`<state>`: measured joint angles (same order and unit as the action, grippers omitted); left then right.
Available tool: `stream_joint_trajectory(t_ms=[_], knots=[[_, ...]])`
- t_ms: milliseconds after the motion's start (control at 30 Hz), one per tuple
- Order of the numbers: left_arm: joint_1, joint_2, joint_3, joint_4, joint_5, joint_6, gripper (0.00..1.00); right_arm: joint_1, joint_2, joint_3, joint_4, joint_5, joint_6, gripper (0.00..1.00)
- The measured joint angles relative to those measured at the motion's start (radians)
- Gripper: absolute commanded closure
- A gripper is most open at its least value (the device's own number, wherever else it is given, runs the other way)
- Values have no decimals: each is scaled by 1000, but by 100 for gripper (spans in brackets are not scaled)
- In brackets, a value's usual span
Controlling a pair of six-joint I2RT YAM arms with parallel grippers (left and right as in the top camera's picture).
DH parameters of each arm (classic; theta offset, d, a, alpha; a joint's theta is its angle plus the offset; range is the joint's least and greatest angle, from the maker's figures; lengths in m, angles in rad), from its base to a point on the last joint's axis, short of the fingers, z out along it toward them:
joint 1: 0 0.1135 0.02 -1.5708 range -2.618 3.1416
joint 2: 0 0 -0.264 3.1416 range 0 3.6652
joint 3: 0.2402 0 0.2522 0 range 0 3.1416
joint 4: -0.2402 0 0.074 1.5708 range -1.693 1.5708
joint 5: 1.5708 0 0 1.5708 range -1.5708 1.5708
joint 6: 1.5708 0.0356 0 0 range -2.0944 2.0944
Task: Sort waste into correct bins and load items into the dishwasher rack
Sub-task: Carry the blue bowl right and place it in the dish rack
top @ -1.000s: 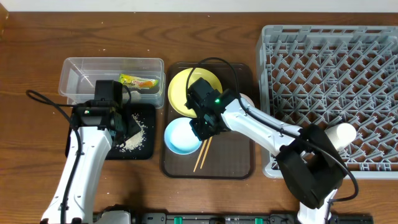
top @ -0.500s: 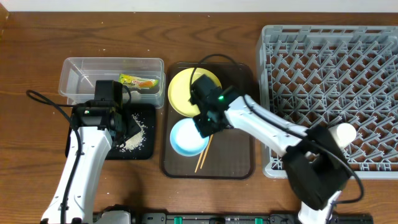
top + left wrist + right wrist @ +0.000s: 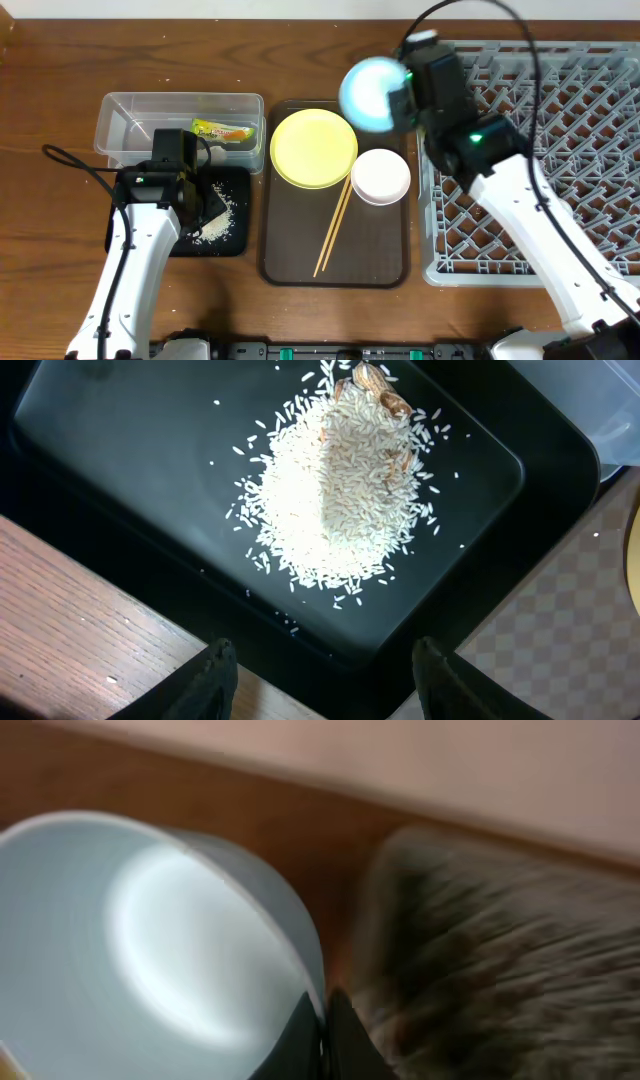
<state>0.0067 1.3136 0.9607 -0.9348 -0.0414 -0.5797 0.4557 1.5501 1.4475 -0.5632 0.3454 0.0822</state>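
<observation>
My right gripper is shut on the rim of the light blue bowl and holds it high, beside the left edge of the grey dishwasher rack. In the right wrist view the fingers pinch the bowl's rim, and the view is blurred. The yellow plate, the white bowl and the chopsticks lie on the brown tray. My left gripper is open over the black tray holding the rice heap. The snack wrapper lies in the clear tub.
The black tray sits in front of the clear tub at the left. The brown tray lies between the bins and the rack. The pale green cup is not in view.
My right gripper has lifted the light blue bowl off the brown tray and carried it up and right to the rack's left edge. The white bowl now shows on the tray. The left arm has not moved.
</observation>
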Motion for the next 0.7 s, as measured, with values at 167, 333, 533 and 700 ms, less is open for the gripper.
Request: stream_joint_trajectory(t_ms=[167, 333, 533, 700], knots=[[0, 0, 0, 0, 0, 0, 40, -71, 1, -1, 182, 195, -157, 99], [0, 0, 0, 1, 0, 0, 40, -142, 19, -1, 370, 324, -340, 99], [0, 0, 0, 0, 0, 0, 41, -211, 117, -1, 506, 433, -495, 99], [0, 0, 0, 1, 0, 0, 41, -227, 222, -1, 524, 494, -546, 99]])
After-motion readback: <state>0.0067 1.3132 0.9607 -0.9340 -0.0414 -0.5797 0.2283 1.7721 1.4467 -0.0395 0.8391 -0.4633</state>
